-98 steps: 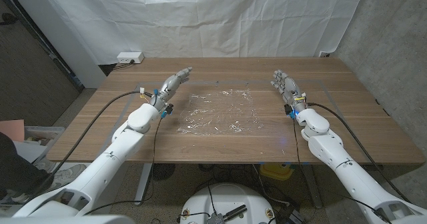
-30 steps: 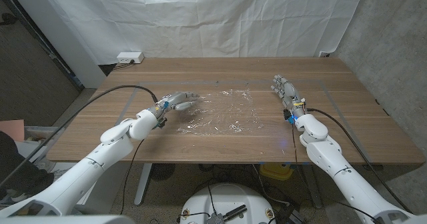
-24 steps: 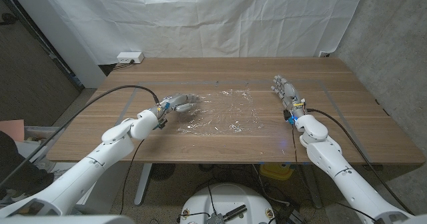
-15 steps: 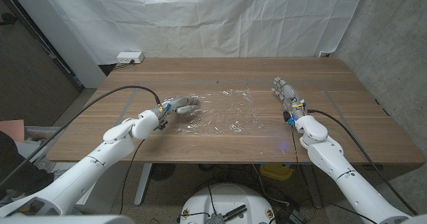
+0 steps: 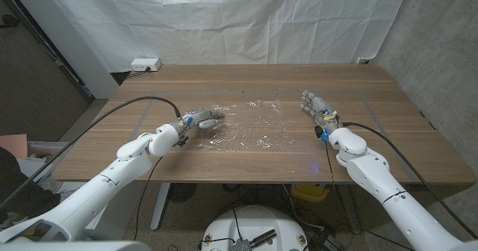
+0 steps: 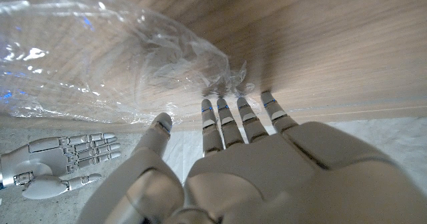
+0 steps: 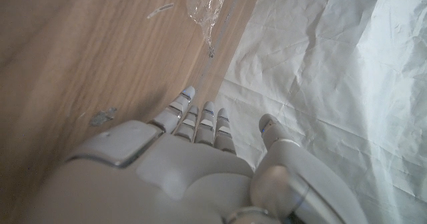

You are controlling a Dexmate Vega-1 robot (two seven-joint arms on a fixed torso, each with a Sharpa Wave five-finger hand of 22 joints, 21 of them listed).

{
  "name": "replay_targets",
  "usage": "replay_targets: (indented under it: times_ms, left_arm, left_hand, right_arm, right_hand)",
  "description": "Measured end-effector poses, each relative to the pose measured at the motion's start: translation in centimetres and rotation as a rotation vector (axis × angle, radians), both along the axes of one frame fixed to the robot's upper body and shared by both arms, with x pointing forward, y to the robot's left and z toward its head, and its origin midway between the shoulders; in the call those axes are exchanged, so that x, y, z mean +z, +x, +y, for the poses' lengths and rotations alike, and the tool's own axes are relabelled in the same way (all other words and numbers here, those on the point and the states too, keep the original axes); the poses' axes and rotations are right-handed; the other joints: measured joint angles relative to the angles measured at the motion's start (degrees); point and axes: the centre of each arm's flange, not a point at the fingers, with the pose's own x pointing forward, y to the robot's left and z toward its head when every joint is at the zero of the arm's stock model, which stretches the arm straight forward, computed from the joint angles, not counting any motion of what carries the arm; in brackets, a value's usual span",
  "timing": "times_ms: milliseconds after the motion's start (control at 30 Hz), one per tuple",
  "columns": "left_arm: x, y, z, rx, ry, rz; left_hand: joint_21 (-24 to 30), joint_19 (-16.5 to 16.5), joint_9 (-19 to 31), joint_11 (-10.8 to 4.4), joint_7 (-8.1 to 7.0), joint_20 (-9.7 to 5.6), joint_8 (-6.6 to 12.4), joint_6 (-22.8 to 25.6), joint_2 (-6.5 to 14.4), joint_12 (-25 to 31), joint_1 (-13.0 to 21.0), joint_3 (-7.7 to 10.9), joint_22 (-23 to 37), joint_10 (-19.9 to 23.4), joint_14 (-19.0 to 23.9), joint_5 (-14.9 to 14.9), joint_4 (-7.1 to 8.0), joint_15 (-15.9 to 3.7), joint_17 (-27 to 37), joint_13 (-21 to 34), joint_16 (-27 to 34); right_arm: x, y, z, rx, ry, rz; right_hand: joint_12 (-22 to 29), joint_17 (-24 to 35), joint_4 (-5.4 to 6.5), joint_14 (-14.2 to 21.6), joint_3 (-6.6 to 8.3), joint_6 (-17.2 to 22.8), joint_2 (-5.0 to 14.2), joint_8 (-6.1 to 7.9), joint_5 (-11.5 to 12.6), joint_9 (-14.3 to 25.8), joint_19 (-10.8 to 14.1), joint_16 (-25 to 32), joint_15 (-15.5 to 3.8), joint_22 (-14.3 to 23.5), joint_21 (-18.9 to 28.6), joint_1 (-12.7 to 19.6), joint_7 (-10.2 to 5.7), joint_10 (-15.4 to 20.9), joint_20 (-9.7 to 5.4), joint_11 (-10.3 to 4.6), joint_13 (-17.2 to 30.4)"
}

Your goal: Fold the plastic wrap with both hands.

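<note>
My left hand point(image 5: 203, 118) fingers curl at the clear crinkly plastic wrap point(image 5: 246, 124) edge; I cannot tell if they grip. Right hand point(image 5: 317, 106) waits open beside it on the brown wooden counter point(image 5: 388, 131).

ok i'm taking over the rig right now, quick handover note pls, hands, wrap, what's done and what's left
Left hand: at the left edge of the plastic wrap, fingers reaching onto it; whether it actually grips the film cannot be told.
Right hand: open, holding nothing, beside the wrap's right edge and apart from it.
Plastic wrap: lies spread and crinkled on the middle of the wooden table.
Done: no fold yet; the left hand is at its edge.
Left: bring the right hand to its edge, get a hold with both hands, fold the sheet over.
</note>
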Motion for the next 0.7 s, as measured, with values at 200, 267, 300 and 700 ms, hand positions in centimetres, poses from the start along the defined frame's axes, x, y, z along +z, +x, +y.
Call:
replay_targets:
  times_ms: [200, 267, 300, 700]
  left_arm:
    - [-0.1, 0.2, 0.1, 0.002, 0.000, 0.000]
    - [-0.2, 0.2, 0.1, 0.003, 0.000, 0.002]
    - [-0.2, 0.3, 0.1, 0.004, 0.000, 0.003]
    - [-0.1, 0.7, -0.1, -0.012, -0.003, -0.010]
  left_hand:
    - [-0.10, -0.19, 0.00, 0.00, 0.18, -0.02, 0.00, -0.26, 0.00, 0.00, 0.00, -0.23, 0.01, 0.00, 0.00, 0.00, 0.24, 0.00, 0.00, 0.00, 0.00]
    - [-0.10, -0.19, 0.00, 0.00, -0.08, -0.02, 0.00, -0.53, 0.00, 0.00, 0.00, -0.23, 0.04, 0.00, 0.00, 0.00, 0.24, 0.00, 0.00, 0.00, 0.00]
    - [-0.10, -0.19, 0.00, 0.00, -0.08, -0.02, 0.00, -0.53, 0.00, 0.00, 0.00, -0.23, 0.06, 0.00, 0.00, 0.00, 0.24, 0.00, 0.00, 0.00, 0.00]
    - [-0.29, -0.19, 0.00, 0.01, 0.10, -0.02, 0.00, -0.71, 0.67, 0.00, -0.68, -0.47, 0.13, 0.01, 0.01, 0.24, 0.48, 0.00, 0.00, 0.01, 0.01]
  right_arm:
    - [0.0, -0.4, 0.3, 0.008, -0.030, 0.063]
    - [-0.8, -0.1, 0.4, 0.017, -0.032, 0.113]
    - [-0.9, -0.1, 0.4, 0.019, -0.032, 0.120]
    - [1.7, -1.9, 1.7, 0.086, -0.097, 0.160]
  right_hand:
    - [0.31, 0.28, 0.00, 1.92, 0.00, 1.42, 0.14, 0.21, -0.22, 0.00, 2.04, 0.55, 0.78, 0.00, 0.65, 0.15, 0.50, 1.42, 1.18, 0.65, 0.00]
    - [0.31, 0.28, 0.00, 2.45, 0.00, 1.65, 0.14, 0.21, -0.21, 0.00, 2.99, 0.60, 1.30, 0.00, 0.81, 0.15, 0.73, 1.67, 1.82, 0.90, 0.00]
    - [0.31, 0.34, 0.00, 2.63, 0.00, 1.85, 0.16, 0.21, -0.21, 0.00, 3.47, 0.60, 1.48, 0.00, 0.81, 0.16, 0.92, 1.67, 2.11, 0.90, 0.00]
    - [1.80, 0.80, 0.00, 4.92, 0.00, 7.01, -0.04, 1.33, -0.43, 0.29, 5.99, 0.99, 3.52, 0.00, 1.27, 0.93, 3.20, 6.26, 3.17, 3.62, 0.30]
